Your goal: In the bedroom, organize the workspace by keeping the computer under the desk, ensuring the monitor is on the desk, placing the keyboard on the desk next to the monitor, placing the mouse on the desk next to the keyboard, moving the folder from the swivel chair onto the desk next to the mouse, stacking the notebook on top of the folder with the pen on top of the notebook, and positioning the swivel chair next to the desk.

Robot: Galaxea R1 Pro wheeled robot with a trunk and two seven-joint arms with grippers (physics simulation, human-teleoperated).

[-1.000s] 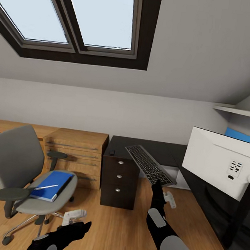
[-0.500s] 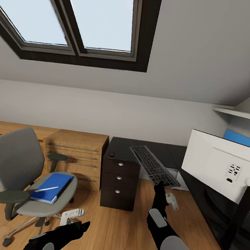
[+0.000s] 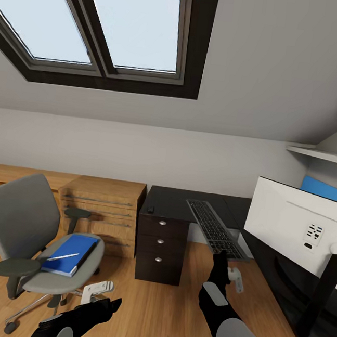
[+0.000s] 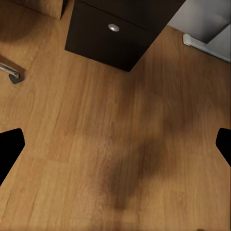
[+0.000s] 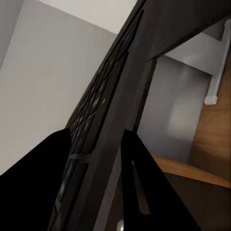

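Right gripper (image 3: 223, 254) has carried keyboard (image 3: 216, 229) farther right.

Black arms with grey shell panels, white wrist blocks, black pincer fingers (image 5: 139, 187).

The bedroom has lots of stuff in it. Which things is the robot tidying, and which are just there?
For the job:
keyboard, held by the right end effector
monitor
desk
folder
pen
swivel chair

Just there:
light-wood cabinet
skylight
wall shelves
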